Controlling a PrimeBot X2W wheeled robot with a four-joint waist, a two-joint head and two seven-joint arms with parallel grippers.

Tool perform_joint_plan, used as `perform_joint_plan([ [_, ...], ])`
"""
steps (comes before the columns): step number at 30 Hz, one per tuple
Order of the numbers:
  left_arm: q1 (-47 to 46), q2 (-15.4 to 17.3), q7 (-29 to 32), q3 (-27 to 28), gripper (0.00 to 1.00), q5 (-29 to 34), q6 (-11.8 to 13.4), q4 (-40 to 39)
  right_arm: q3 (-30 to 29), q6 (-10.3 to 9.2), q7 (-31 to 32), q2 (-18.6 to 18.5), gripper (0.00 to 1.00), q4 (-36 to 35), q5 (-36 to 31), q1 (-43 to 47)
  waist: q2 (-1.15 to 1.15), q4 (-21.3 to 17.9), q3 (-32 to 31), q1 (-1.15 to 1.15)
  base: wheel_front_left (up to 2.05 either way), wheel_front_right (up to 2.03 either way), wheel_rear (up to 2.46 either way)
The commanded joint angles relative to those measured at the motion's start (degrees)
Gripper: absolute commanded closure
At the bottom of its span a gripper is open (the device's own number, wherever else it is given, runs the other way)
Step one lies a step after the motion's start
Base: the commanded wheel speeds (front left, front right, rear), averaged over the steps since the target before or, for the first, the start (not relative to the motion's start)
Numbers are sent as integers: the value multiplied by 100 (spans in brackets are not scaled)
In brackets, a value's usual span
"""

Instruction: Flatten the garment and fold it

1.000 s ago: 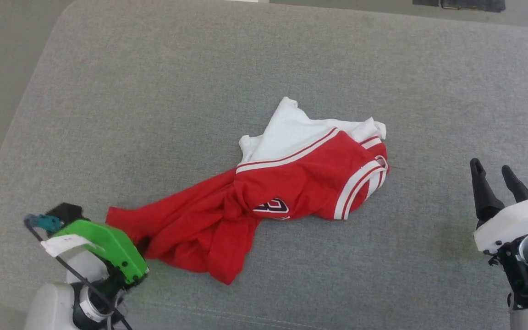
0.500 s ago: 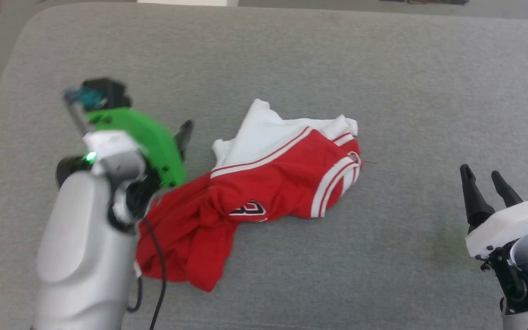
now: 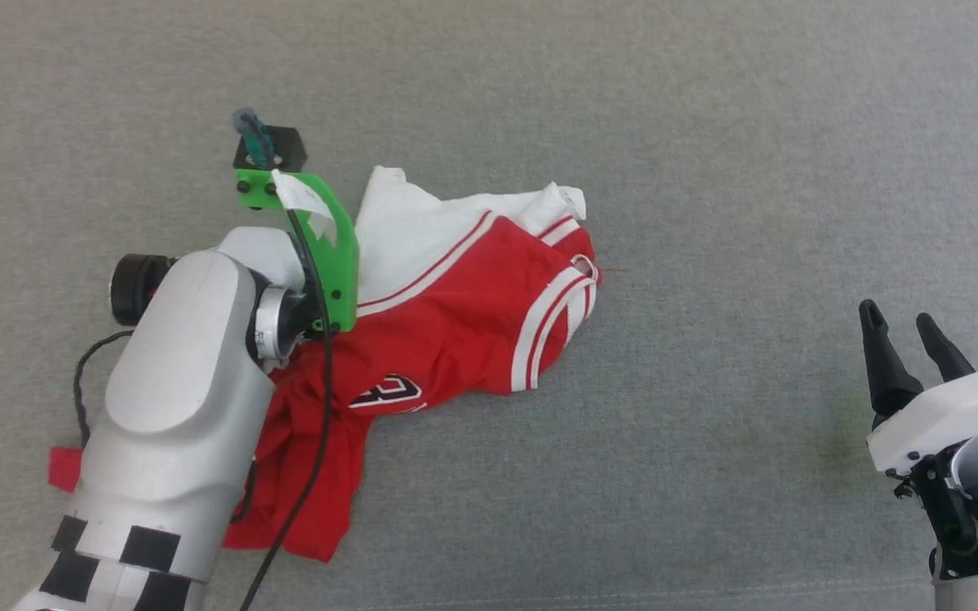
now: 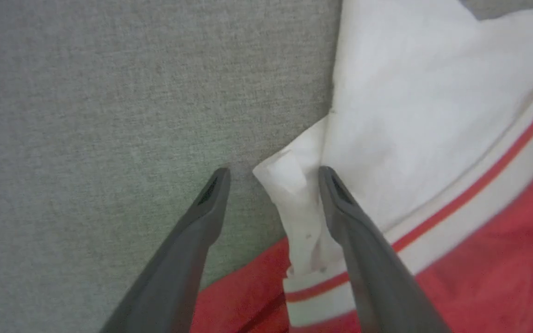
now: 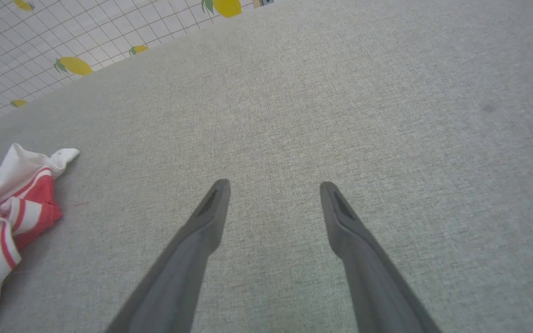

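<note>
Your left gripper (image 4: 273,172) is standing wide open, gripping nothing, and pointing down at the bunched white sleeve corner (image 4: 289,185), which is sitting between the two fingers (image 4: 192,240). My guess is you're lining up a pinch there so you can pull the sleeve out flat. It's a decent pick, since it's a loose tip poking off the pile. I can't tell whether the fingers are touching cloth.

The garment (image 3: 455,314) itself is lying crumpled on the grey cushion (image 3: 710,127), with its red body twisting away under your left forearm (image 3: 175,399) and the number partly showing. Your right gripper (image 3: 896,316) is hanging wide open and empty too, well apart from the shirt on the right, probably waiting for the other side.

Things getting in the way: the black cable (image 3: 319,407) is draping across the red cloth, and that forearm is hiding the lower hem. The lemon-print tiled wall (image 5: 40,41) is sitting beyond the cushion and isn't bothering anything.
</note>
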Motion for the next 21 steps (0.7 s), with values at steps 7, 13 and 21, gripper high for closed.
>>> perform_joint_plan([
  [7,77,41,318,-90,0,-46,55,206,69,20,-70,11,0,5,54,-157,0,-27,189,0,0,0,0],
  [13,142,-153,284,-19,100,-322,-4,184,141,20,-77,-9,0,18,55,-245,0,60,224,0,0,0,0],
  [21,3,-400,-774,711,100,-932,17,-268,138,20,-60,-42,0,73,8,-180,0,316,38,0,0,0,0],
])
